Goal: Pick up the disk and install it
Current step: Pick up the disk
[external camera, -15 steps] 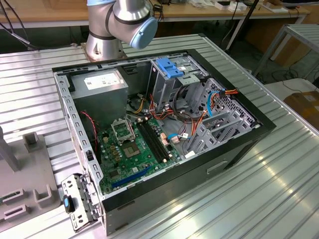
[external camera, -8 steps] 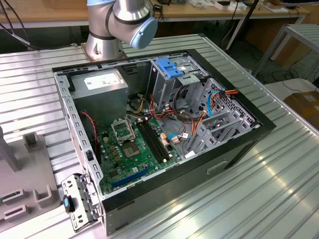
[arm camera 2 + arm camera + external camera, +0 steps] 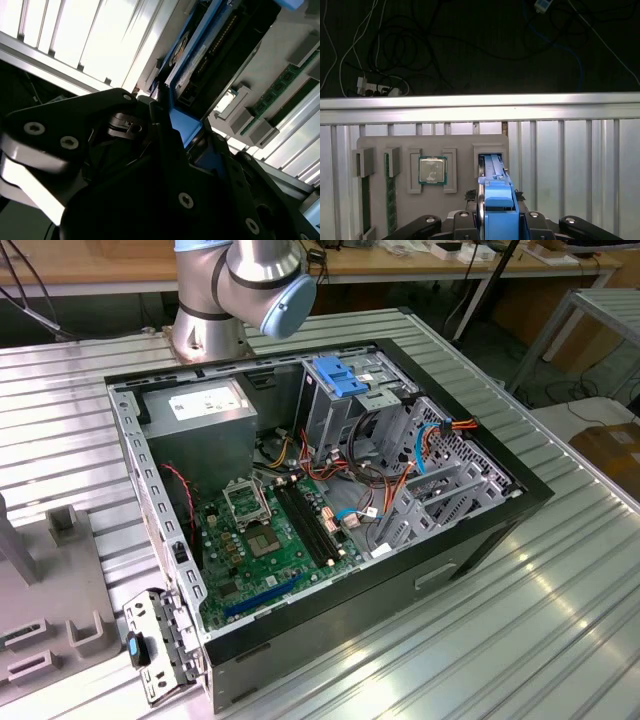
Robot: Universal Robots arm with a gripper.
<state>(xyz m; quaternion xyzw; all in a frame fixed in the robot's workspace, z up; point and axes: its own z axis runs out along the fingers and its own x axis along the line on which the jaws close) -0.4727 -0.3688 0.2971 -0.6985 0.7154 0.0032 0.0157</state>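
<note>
The disk point(image 3: 497, 197), stood on edge in a slot of a grey holder tray point(image 3: 462, 142) near the bench point(image 3: 570, 150) edge so that its blue handle is left reachable, is pinched at that handle by the fingers point(image 3: 165, 140) of the gripper point(image 3: 497, 225), a processor chip point(image 3: 432, 170) alongside.

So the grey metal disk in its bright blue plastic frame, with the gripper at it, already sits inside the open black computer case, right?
Not in the case. The disk, with the gripper at it, stands in a slot of the flat grey plastic tray, as the first wrist view shows.
</note>
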